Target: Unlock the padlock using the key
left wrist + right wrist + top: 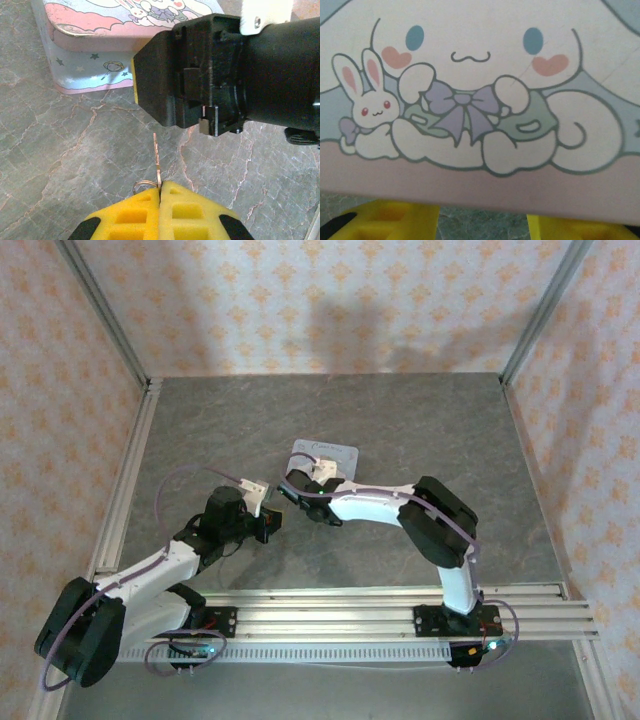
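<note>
My left gripper (161,187) is shut on the key (156,152). The key is a thin pale pinkish blade standing straight up from the yellow fingertips, with its small wire ring (141,184) poking out on the left. From above, the left gripper (267,523) sits just left of my right gripper (292,490). The right gripper's black body (200,75) hangs right above the key tip, against the tin (95,45). In the right wrist view the right gripper (482,216) is open, its yellow fingers (385,220) wide apart and their tips hidden under the tin's lid (480,75). The padlock is hidden.
The pale blue and pink cartoon tin (335,454) lies on the grey marble-patterned table (400,420), just beyond both grippers. Aluminium rails (330,605) run along the near edge. Patterned walls close in the left, back and right sides.
</note>
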